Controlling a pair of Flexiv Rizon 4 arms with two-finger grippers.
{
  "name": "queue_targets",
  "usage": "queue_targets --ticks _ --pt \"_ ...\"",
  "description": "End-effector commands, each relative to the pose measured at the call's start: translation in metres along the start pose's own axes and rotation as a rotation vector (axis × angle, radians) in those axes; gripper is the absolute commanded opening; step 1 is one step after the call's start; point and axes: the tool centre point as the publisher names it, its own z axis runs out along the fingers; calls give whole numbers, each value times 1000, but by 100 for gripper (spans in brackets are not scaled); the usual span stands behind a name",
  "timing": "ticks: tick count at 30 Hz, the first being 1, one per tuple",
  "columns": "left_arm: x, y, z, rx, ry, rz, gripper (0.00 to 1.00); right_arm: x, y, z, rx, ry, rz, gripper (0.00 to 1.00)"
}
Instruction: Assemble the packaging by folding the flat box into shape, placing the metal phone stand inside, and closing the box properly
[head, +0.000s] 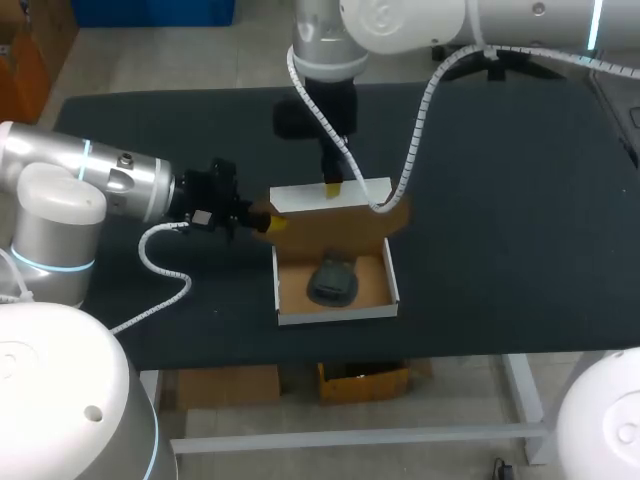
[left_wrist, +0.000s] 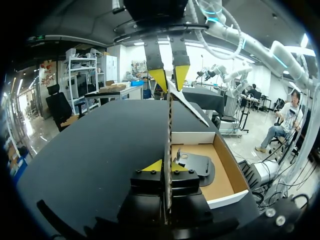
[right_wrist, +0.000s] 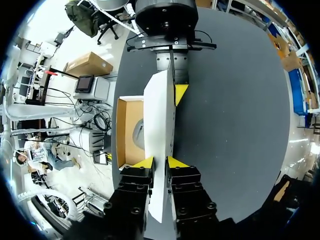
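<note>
- Box (head: 337, 315) lies open on your dark table (head: 500, 200), toward the front edge and roughly midway between your two arms; its inside is brown and faces up; its outer walls are white.
- Phone stand (head: 333, 280), dark grey, lies on the floor of the box's tray, about in the middle, apart from both grippers.
- Lid (head: 320, 197) stands close to upright along the far wall of the box; from overhead you see a white band along its top and brown card below.
- Your left gripper (head: 271, 223) comes in from the side and is clenched on the lid's left end; its own wrist view shows the card edge-on between the two yellow tips.
- Your right gripper (head: 333, 187) hangs down from the far side and pinches the lid's top edge near the middle; one yellow tip sits on each face.
- Both grippers grasp the same panel; they are near each other but not touching.
</note>
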Motion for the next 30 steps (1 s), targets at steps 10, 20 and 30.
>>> queue_targets --ticks 10,20,30 --pt "-1 -1 0 3 1 0 0 2 2 6 1 6 0 0" --pt "-1 -1 0 3 1 0 0 2 2 9 4 12 1 19" --pt "-1 -1 0 3 1 0 0 1 3 11 13 5 5 0"
